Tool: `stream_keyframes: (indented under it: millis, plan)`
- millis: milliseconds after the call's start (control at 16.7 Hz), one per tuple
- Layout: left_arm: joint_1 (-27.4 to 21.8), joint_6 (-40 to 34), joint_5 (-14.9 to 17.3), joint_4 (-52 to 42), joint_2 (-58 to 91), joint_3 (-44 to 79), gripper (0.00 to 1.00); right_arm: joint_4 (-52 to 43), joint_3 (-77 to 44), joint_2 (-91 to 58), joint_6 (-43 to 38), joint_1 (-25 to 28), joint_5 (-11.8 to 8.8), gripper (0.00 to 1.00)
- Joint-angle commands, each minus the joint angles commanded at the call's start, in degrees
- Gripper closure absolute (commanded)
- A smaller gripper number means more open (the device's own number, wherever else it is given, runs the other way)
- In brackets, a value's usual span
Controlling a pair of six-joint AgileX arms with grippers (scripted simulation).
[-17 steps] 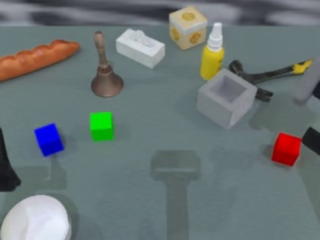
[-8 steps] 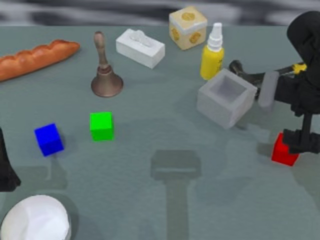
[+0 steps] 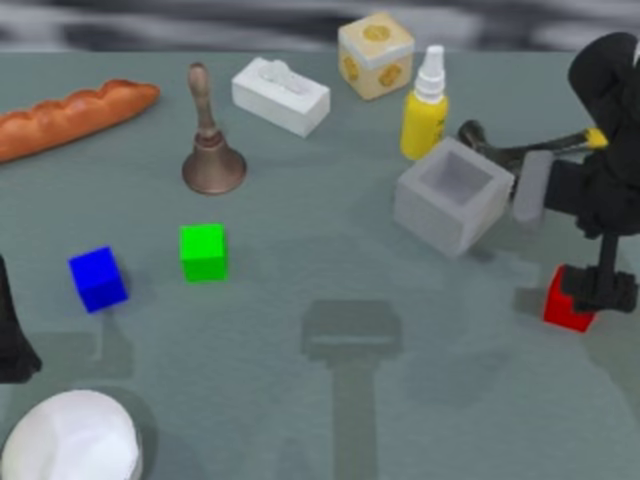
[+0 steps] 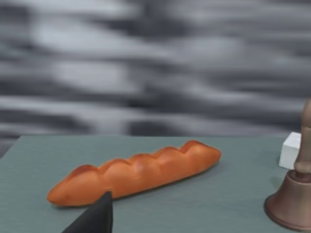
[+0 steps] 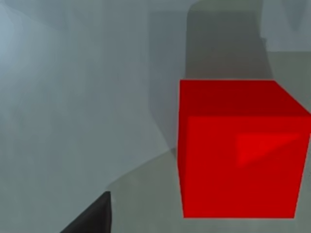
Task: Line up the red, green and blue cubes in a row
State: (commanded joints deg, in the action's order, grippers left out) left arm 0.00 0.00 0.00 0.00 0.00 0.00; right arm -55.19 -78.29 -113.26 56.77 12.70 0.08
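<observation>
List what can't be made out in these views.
- Top view: right gripper covers part of the red cube; contact and finger state unclear.
- Right wrist view: one dark fingertip shows; the cube is cut by the frame edge.
- Top view: left arm, parked, cut by the left edge.
- Top view: hammer partly behind the right arm.

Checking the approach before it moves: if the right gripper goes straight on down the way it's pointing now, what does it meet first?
Most likely the red cube: the right gripper hangs right over it. Height above it is unclear.
</observation>
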Motion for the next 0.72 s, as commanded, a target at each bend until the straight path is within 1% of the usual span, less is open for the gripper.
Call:
stream_keyframes:
  millis: [360, 480, 720]
  plan:
    - [0.0, 0.0, 0.0, 0.0, 0.0, 0.0, 0.0, 13.95, 6.59, -6.85, -0.22, 0.18, 0.05, 0.0]
    - [0.0, 0.0, 0.0, 0.0, 0.0, 0.0, 0.0, 15.8, 7.6, -8.02, -0.24, 0.21, 0.06, 0.0]
    - [0.0, 0.0, 0.0, 0.0, 0.0, 0.0, 0.0, 15.88, 7.65, -8.08, -0.24, 0.21, 0.06, 0.0]
